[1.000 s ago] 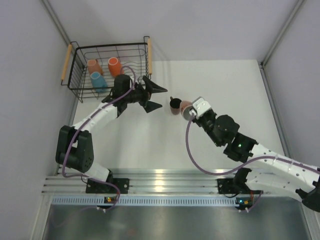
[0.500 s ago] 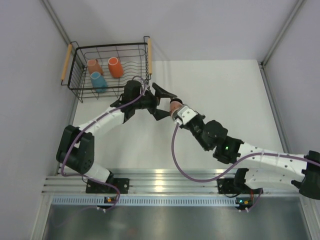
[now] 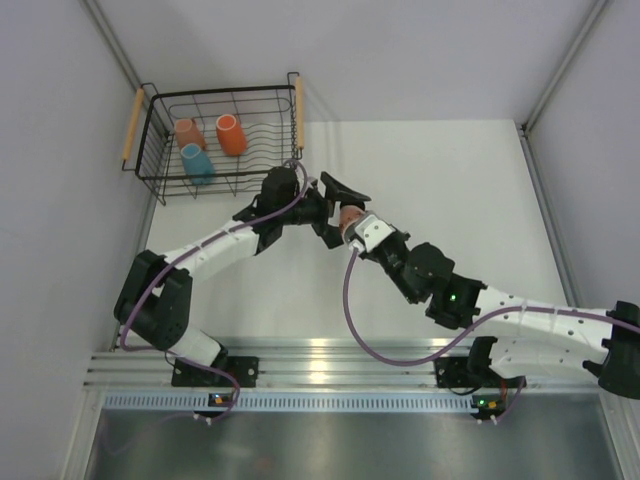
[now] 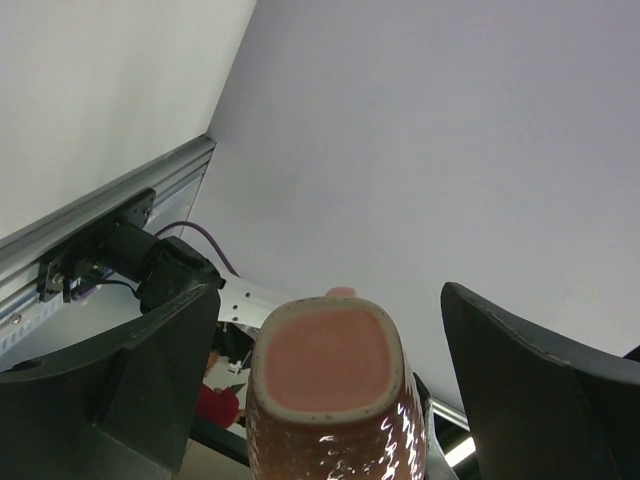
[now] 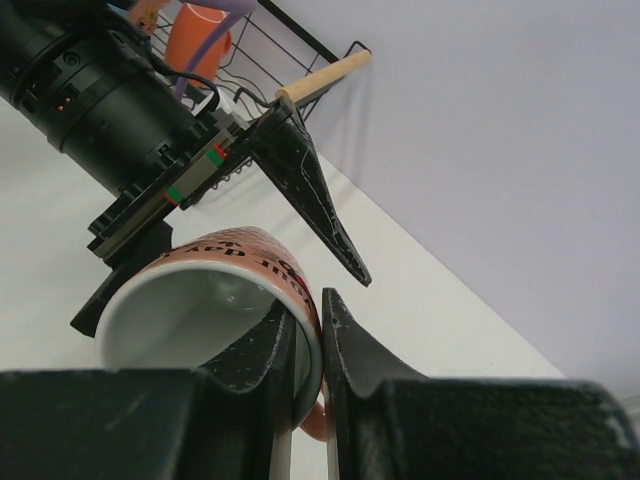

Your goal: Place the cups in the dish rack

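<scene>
sitting in the far left corner of the table [image 3: 440, 170], one black wire dish rack [image 3: 222, 92] holds three cups: one salmon-pink cup [image 3: 186, 133], one orange cup [image 3: 231, 134], one light blue cup [image 3: 197, 163]. near the table's middle, the left gripper [image 3: 343, 212] gapes wide either side of a fourth pink mug [image 5: 235, 262]. the right gripper [image 5: 306, 300] is pinched on its rim wall.
</scene>
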